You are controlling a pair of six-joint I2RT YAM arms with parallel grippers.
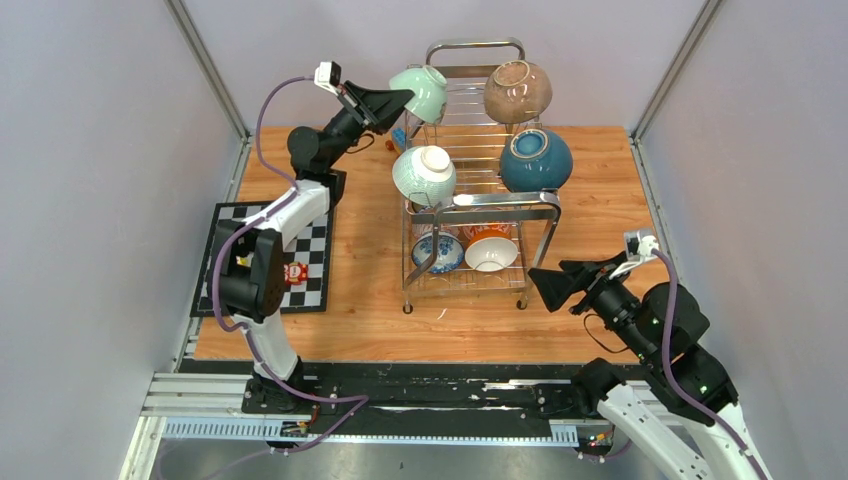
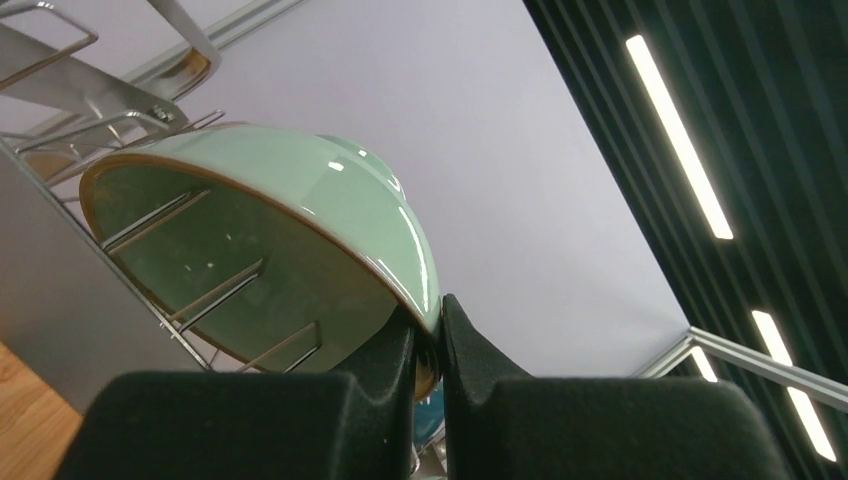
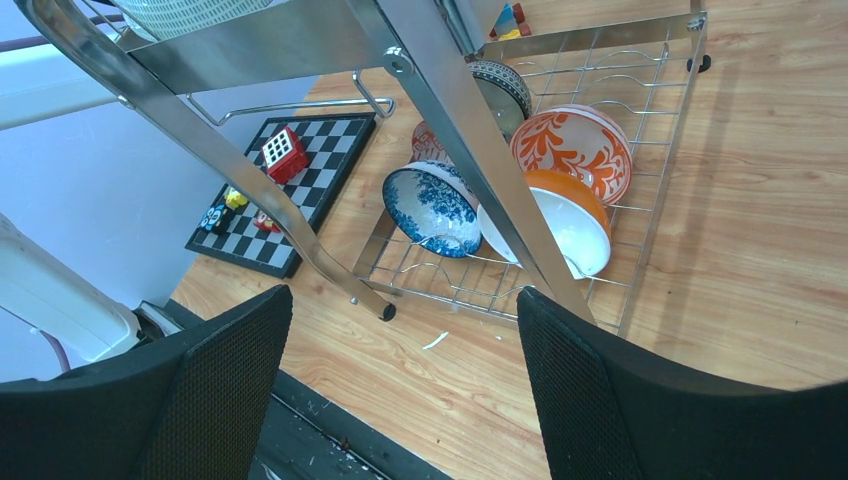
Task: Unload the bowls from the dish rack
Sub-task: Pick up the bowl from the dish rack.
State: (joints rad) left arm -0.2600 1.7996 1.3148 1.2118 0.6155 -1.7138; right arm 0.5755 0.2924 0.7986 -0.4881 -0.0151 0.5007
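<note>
The chrome dish rack (image 1: 500, 205) stands mid-table. Its top tier holds a mint green bowl (image 1: 423, 92), a speckled brown bowl (image 1: 518, 91), a second mint bowl (image 1: 423, 175) and a dark teal bowl (image 1: 536, 160). The lower tier holds a blue-white bowl (image 3: 432, 208), an orange-white bowl (image 3: 560, 215), a red patterned bowl (image 3: 575, 145) and a dark striped bowl (image 3: 503, 88). My left gripper (image 1: 405, 97) is shut on the rim of the far mint green bowl (image 2: 300, 230), which rests on the prongs. My right gripper (image 1: 540, 285) is open and empty by the rack's near right leg.
A black-and-white chequered board (image 1: 315, 250) with small toy blocks (image 1: 294, 272) lies left of the rack. More blocks (image 3: 508, 20) lie behind the rack. Grey walls close in on three sides. The wooden table (image 1: 600, 210) extends right of the rack.
</note>
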